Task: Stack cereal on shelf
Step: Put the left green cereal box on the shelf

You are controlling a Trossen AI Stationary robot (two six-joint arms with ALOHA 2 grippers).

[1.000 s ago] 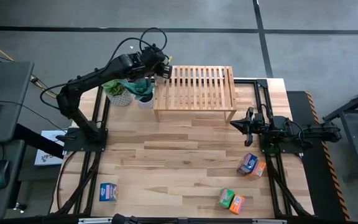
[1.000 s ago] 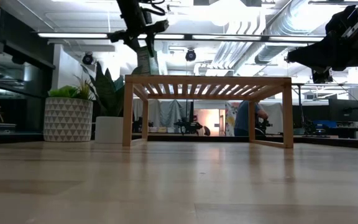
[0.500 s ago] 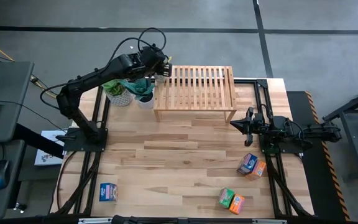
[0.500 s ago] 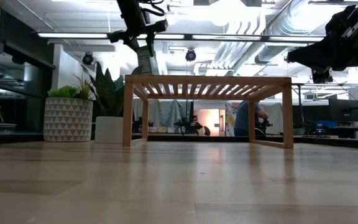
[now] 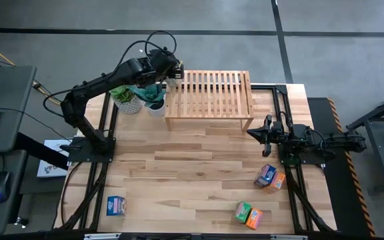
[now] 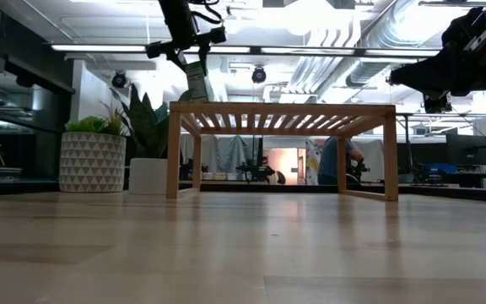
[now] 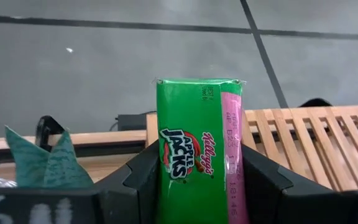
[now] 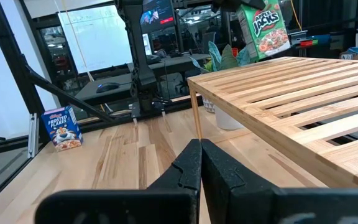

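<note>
A: What is shown from above?

B: A grey floor is seen around a wood-plank desk (image 5: 179, 167); the shelf (image 5: 209, 99) is set at its far edge, and nothing is yet seen resting on its slats; the left pincer (image 5: 170, 69) is held over the shelf's left end, clamped on a green cereal box (image 5: 171, 77); the right pincer (image 5: 253, 134) is parked near the shelf's right leg, pressed together and empty; a blue box (image 5: 116, 206) is left at the near left, a blue and orange pair (image 5: 270, 177) and a green and orange pair (image 5: 249, 214) at the near right; one box is judged in hand, five still to be fetched.

A: And from desk level?

B: An office with ceiling ducts is seen behind; the green box is hung above the shelf's left corner, not touching it; a patterned planter (image 6: 93, 160) and a white pot (image 6: 148, 175), each filled with a plant, are stood beside the shelf.

A: The left wrist view?

B: The green box is seen pinched upright between both fingers (image 7: 138, 180), the slats just beyond.

A: The right wrist view?

B: The shelf top is shown bare; the blue box is stood well apart.
</note>
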